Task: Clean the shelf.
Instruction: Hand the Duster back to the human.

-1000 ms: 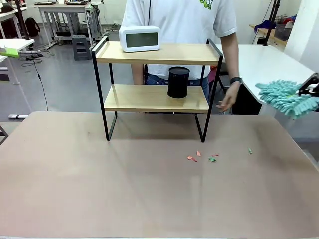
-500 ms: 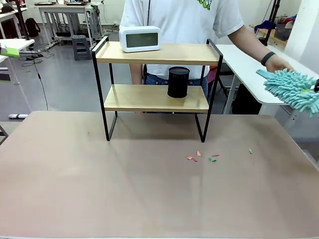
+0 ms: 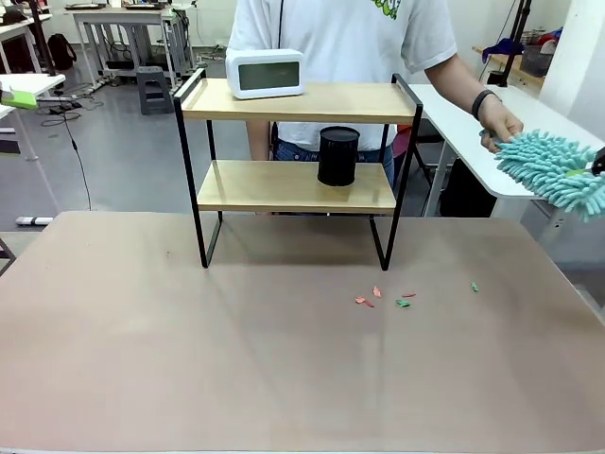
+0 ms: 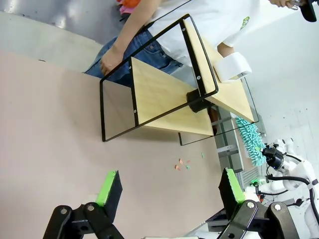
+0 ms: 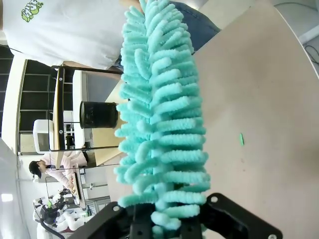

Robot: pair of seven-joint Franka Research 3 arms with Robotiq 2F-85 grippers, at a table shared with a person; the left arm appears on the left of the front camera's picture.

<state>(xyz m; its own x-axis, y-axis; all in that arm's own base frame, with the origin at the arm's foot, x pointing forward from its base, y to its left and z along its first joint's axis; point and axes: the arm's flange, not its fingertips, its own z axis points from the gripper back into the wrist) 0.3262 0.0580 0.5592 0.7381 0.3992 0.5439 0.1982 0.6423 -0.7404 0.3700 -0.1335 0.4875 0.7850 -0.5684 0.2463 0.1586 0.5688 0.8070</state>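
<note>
We see the shelf (image 3: pixel 296 161) standing at the far side of the brown table (image 3: pixel 284 359), with a white digital clock (image 3: pixel 265 73) on its top board and a black cylindrical cup (image 3: pixel 338 156) on its lower board. Our left gripper (image 4: pixel 167 186) hangs above the table with its green-padded fingers spread apart and holding nothing. At the far right, our right gripper (image 5: pixel 167 219) is clamped on the base of a teal chenille duster (image 3: pixel 553 172), and the person's hand (image 3: pixel 499 123) touches the duster's far tip, while small coloured scraps (image 3: pixel 383 299) lie on the table in front of the shelf.
</note>
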